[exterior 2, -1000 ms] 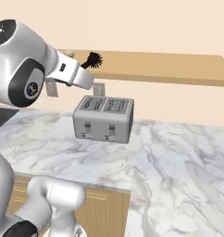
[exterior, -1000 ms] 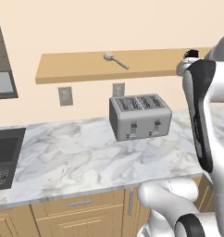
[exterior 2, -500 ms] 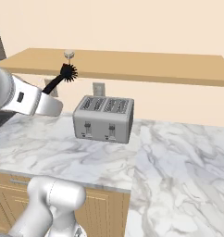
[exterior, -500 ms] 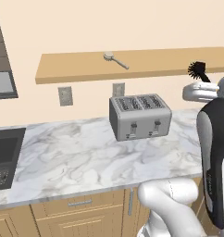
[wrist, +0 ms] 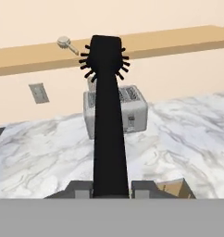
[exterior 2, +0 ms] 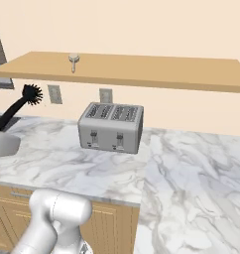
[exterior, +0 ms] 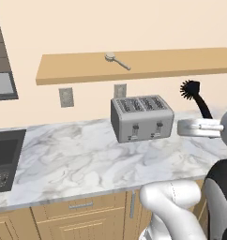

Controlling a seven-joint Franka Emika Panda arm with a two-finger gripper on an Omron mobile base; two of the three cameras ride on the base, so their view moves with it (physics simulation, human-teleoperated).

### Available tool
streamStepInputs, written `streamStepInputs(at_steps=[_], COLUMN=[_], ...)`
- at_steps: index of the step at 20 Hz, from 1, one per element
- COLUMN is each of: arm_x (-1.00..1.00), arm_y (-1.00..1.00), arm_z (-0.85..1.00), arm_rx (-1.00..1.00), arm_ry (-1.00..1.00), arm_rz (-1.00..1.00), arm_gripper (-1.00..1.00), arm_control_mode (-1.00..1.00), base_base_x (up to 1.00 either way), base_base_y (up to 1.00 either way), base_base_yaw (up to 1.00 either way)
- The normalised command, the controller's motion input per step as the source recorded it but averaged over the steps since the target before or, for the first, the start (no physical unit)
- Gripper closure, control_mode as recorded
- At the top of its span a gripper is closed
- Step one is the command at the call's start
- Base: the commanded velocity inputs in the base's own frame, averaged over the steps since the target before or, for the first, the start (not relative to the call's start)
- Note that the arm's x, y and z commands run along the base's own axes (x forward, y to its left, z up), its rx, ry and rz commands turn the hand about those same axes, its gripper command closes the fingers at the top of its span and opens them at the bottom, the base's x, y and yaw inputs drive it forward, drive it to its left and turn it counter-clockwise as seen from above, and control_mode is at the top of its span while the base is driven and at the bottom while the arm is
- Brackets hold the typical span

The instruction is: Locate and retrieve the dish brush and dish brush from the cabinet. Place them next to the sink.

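Lowered off the shelf (exterior: 134, 65), the gripper (wrist: 111, 187) clamps the black brush (wrist: 107, 115) (bristles up).

Two dish brushes are counted: one black brush (exterior: 194, 92) and one wooden brush (exterior: 116, 60). One toaster (exterior: 141, 117) and two wall outlets (exterior: 66, 97) are seen.

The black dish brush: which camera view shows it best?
The hand view shows the black dish brush best: its whole handle runs up from the end effector, which grips it, to the spiky head. The left base view and right base view show it small, near the frame edge.
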Motion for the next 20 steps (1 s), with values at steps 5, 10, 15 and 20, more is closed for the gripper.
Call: streamStepInputs(at_steps=[5, 10, 15, 20], arm_x=[-0.37, -0.04, 0.05, 0.28], arm_y=[0.63, 0.33, 0.37, 0.40], arm_z=[-0.37, -0.34, -0.28, -0.06], arm_rx=[-0.06, -0.06, -0.04, -0.08], arm_ry=[0.02, 0.07, 0.04, 0.02], arm_rz=[0.31, 0.45, 0.39, 0.11], arm_gripper=[1.00, 1.00, 1.00, 1.00], arm_control_mode=[-1.00, -1.00, -1.00, -1.00], base_base_x=[0.00, 0.00, 0.00, 0.00], base_base_y=[0.00, 0.00, 0.00, 0.00], base_base_yaw=[0.00, 0.00, 0.00, 0.00])
